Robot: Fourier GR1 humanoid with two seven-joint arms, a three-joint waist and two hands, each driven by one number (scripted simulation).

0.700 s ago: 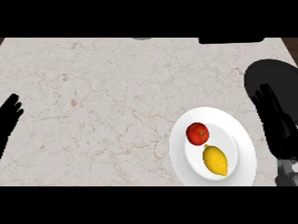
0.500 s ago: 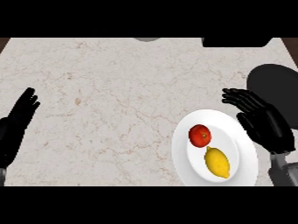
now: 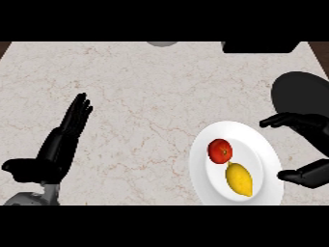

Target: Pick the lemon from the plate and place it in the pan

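A yellow lemon [image 3: 239, 179] lies on the near half of a white plate [image 3: 259, 144] at the lower right, just below a red tomato [image 3: 220, 150]. The black pan [image 3: 306, 96] sits at the right edge, beyond the plate. My right hand [image 3: 318, 147] hovers at the plate's right rim, open, with its fingers spread toward the left and the thumb low beside the lemon; it touches nothing. My left hand [image 3: 60, 142] shows at the lower left with straight fingers pointing up, resting and open.
The marble counter [image 3: 138, 96] stretches wide between the two hands. A dark object [image 3: 259, 46] and a small grey one [image 3: 162, 43] sit at the counter's far edge.
My right hand has turned and come down beside the plate, its fingers now pointing left over the rim. The left hand has shifted rightward. Lemon, tomato and plate have not moved.
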